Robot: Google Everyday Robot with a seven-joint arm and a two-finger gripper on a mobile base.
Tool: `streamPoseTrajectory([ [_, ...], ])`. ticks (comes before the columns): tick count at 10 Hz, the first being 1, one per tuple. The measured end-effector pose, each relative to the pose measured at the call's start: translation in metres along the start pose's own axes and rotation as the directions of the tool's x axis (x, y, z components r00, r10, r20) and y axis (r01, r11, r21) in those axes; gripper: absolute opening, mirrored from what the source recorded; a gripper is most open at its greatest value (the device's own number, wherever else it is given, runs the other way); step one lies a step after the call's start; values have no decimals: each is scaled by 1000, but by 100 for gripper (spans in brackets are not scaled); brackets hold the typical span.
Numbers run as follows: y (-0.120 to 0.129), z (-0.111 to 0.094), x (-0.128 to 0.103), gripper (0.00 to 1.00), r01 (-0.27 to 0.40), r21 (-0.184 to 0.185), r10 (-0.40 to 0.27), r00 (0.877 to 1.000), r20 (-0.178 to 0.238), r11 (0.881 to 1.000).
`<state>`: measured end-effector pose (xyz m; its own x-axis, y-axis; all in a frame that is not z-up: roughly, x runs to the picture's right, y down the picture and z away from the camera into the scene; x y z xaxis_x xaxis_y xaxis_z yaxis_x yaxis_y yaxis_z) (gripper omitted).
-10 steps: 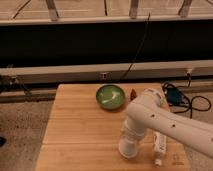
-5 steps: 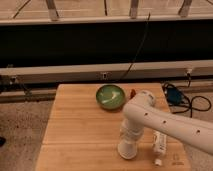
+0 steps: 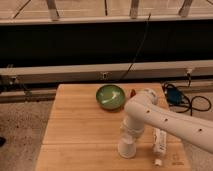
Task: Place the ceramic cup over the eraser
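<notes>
The ceramic cup (image 3: 126, 149) is a small white tapered cup near the front edge of the wooden table (image 3: 80, 125). It seems to stand upside down, its wider end on the wood. My gripper (image 3: 131, 134) comes in from the right on the white perforated arm and is open in the air above the cup. The black eraser is hidden; I cannot see it beside the cup or anywhere on the table.
A green bowl (image 3: 110, 96) stands at the back middle of the table. A flat white printed tube (image 3: 160, 142) lies just right of the cup, near the front right corner. Cables and a blue object (image 3: 175, 96) lie on the floor to the right.
The arm has shifted only slightly. The cup and the gripper stay at the same spot near the table's front edge.
</notes>
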<state>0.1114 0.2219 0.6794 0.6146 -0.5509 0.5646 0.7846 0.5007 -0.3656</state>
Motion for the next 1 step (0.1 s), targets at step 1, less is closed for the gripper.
streamPoseTrajectory([
  [1, 0, 1, 2, 80, 0, 0, 0, 1000, -2, 1000],
])
